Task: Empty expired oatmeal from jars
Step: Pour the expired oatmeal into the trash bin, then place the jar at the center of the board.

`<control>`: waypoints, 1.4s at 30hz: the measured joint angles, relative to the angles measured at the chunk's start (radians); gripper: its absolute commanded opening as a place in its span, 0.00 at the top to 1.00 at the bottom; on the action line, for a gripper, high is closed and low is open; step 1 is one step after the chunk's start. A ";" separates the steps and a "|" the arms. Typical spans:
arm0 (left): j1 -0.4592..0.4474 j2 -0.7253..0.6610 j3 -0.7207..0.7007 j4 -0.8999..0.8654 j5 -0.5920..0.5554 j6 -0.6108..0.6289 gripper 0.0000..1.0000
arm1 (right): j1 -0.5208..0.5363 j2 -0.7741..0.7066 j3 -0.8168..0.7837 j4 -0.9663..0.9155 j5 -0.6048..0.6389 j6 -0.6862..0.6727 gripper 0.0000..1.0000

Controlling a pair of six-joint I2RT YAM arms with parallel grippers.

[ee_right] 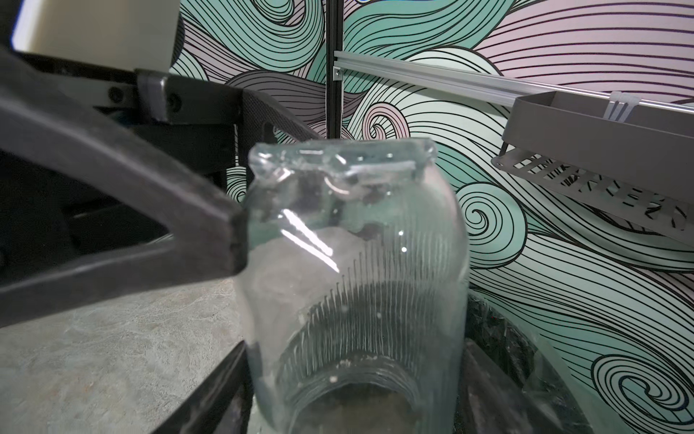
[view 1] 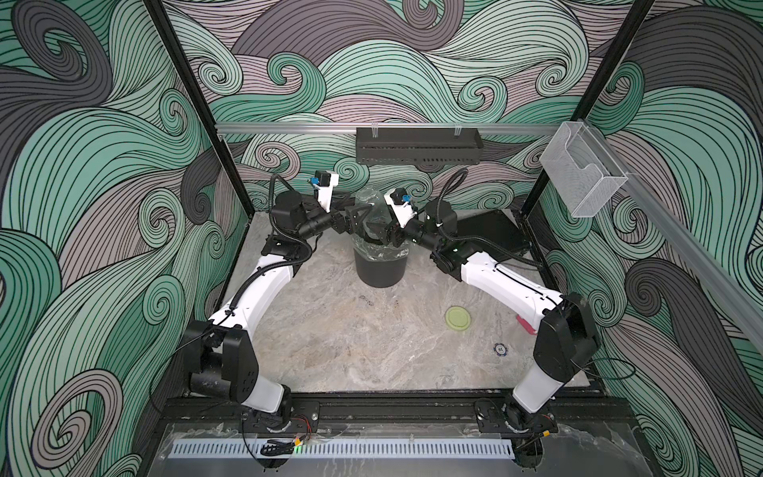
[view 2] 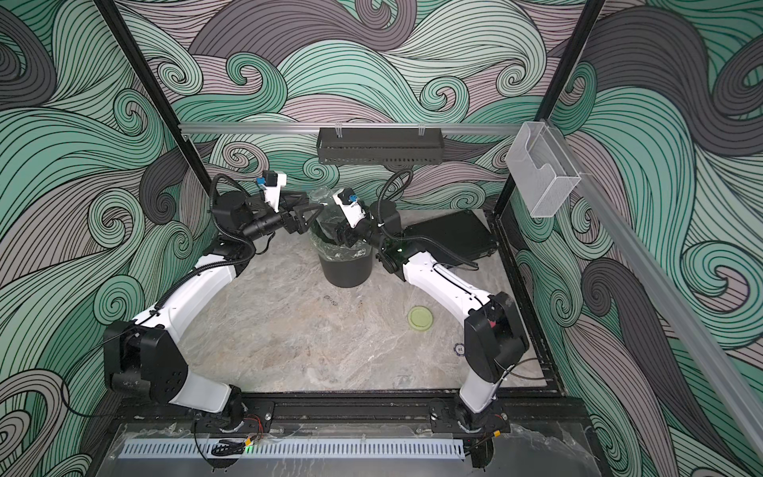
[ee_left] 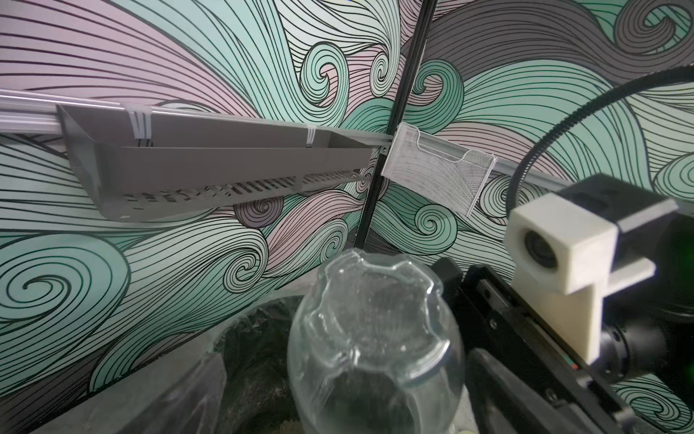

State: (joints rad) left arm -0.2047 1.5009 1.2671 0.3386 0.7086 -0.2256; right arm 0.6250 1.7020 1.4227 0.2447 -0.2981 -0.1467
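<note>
- While the right gripper clamps the jar near its neck, the glass hangs mouth-down over the black bin, just above the centre of the frame in both top views.
- To its left in the frame, the left gripper has its jaws spread wide. In the right wrist view one of its fingertips touches the jar's side near the base.
- Inside, the jar looks nearly empty. A few pale flecks of oatmeal cling by the neck.
- Toward the lower right of the bin, the pale green lid lies flat on the table, well apart from it.
</note>
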 measured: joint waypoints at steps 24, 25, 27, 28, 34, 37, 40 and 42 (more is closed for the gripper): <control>-0.051 0.043 0.040 0.031 -0.037 -0.019 0.70 | 0.023 -0.012 0.044 -0.039 -0.002 -0.081 0.01; -0.051 0.043 0.040 0.029 -0.049 -0.019 0.70 | 0.023 -0.024 0.033 -0.040 0.006 -0.087 0.01; -0.051 0.043 0.040 0.028 -0.069 -0.019 0.71 | 0.021 -0.056 0.004 -0.043 0.023 -0.097 0.01; -0.051 0.043 0.040 0.029 -0.077 -0.019 0.71 | 0.018 -0.077 -0.013 -0.045 0.034 -0.102 0.01; -0.051 0.043 0.040 0.039 -0.128 -0.045 0.71 | -0.008 -0.191 -0.093 -0.093 0.116 -0.081 0.01; -0.051 0.042 0.040 0.063 -0.190 -0.099 0.73 | -0.016 -0.225 -0.059 -0.200 0.164 0.018 0.01; -0.052 0.042 0.032 0.123 -0.277 -0.185 0.75 | -0.019 -0.234 0.029 -0.331 0.175 0.153 0.01; -0.052 0.039 0.009 0.191 -0.335 -0.254 0.76 | -0.024 -0.238 0.093 -0.408 0.169 0.253 0.01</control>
State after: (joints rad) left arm -0.2569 1.5398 1.2758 0.5293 0.3740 -0.4793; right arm 0.6006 1.4635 1.5162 -0.1635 -0.1287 0.1059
